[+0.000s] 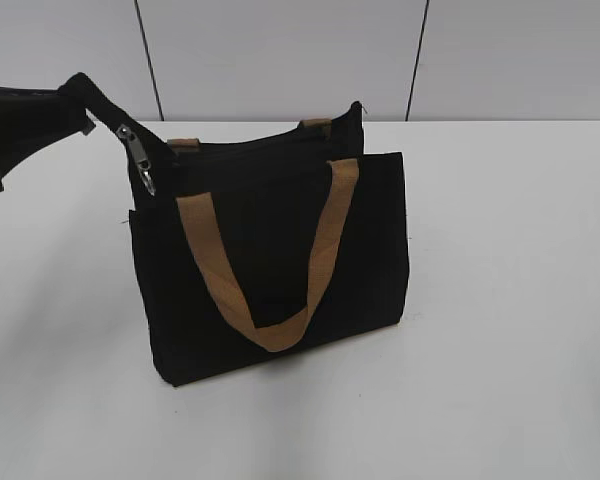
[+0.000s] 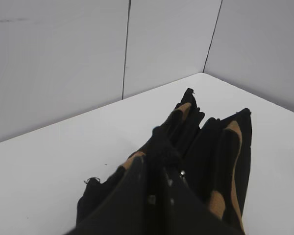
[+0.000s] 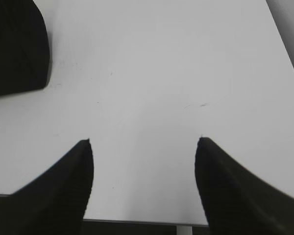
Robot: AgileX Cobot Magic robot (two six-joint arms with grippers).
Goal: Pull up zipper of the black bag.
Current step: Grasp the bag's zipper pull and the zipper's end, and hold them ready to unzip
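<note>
Pinching the black bag's (image 1: 270, 260) corner, left gripper (image 1: 88, 120), zipper (image 1: 138, 155) exterior-only, right gripper (image 3: 143, 161) spread over table (image 3: 161, 73).

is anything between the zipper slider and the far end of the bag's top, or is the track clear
Nothing visible blocks it. The zipper hangs at the black bag's left top corner, where the left gripper pinches the fabric end. The top edge towards the far corner shows only the tan strap tabs, beside the track.
</note>
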